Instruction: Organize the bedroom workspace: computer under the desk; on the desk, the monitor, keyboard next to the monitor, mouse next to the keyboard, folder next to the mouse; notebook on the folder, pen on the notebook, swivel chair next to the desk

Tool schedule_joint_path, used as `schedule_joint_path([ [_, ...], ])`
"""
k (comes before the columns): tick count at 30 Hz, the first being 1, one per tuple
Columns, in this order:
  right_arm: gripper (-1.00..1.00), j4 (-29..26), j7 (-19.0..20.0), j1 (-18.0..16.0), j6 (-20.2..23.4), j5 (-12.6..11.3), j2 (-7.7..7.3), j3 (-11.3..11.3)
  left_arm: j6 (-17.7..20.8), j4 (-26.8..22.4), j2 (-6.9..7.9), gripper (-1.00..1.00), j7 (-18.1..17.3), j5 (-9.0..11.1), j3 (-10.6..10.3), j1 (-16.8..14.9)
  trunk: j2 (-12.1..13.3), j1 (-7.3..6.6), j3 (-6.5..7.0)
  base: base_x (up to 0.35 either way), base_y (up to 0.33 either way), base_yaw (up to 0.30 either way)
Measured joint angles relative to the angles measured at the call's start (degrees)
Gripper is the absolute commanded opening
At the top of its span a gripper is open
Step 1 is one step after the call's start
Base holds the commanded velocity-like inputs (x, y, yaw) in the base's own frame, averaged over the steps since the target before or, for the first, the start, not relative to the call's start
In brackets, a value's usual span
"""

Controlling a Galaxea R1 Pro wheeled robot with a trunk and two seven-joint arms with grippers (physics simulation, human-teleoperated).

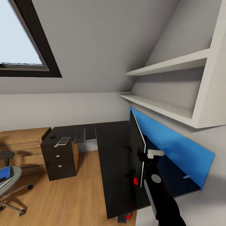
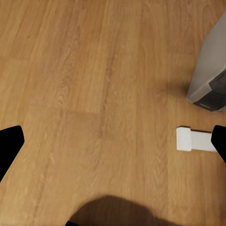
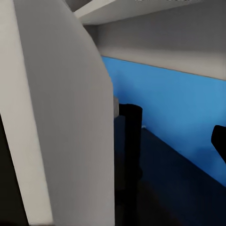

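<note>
The monitor (image 1: 137,147) stands edge-on on the long arm of the black desk (image 1: 113,175), a red light at its lower corner. My right gripper (image 1: 150,154) sits just behind it, open. In the right wrist view the monitor's grey back (image 3: 61,117) and black stand (image 3: 132,141) are very close, and one fingertip (image 3: 219,141) shows far out to the side. The keyboard (image 1: 80,135) and mouse (image 1: 52,137) lie on the far desk arm. The blue folder (image 1: 4,174) rests on the swivel chair (image 1: 11,185). My left gripper (image 2: 113,141) hangs open over the floor.
A small flat grey item (image 1: 63,140) lies by the keyboard above the drawer unit (image 1: 59,160). A grey box with a red light (image 1: 124,217) shows under the desk's near end. Blue wall panel (image 1: 175,147), shelves (image 1: 163,110), wooden dresser (image 1: 22,141). A white block (image 2: 193,140) lies on the floor.
</note>
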Motion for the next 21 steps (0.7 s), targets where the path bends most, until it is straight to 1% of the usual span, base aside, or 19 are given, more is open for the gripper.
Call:
schedule_joint_path([
  [6, 1.00, 0.22, 0.10, 0.00, 0.00, -0.01, 0.00, 0.00, 0.00, 0.01, -0.06, 1.00, 0.00, 0.00, 0.00, -0.01, 0.00, 0.00, 0.50, 0.000, 0.000, -0.050],
  [21, 1.00, 0.39, 0.13, 0.01, 0.00, -0.03, 0.00, 0.15, 0.00, 0.01, -0.09, 1.00, 0.00, 0.00, 0.00, 0.01, 0.00, 0.00, 1.79, 0.000, 0.000, -0.081],
])
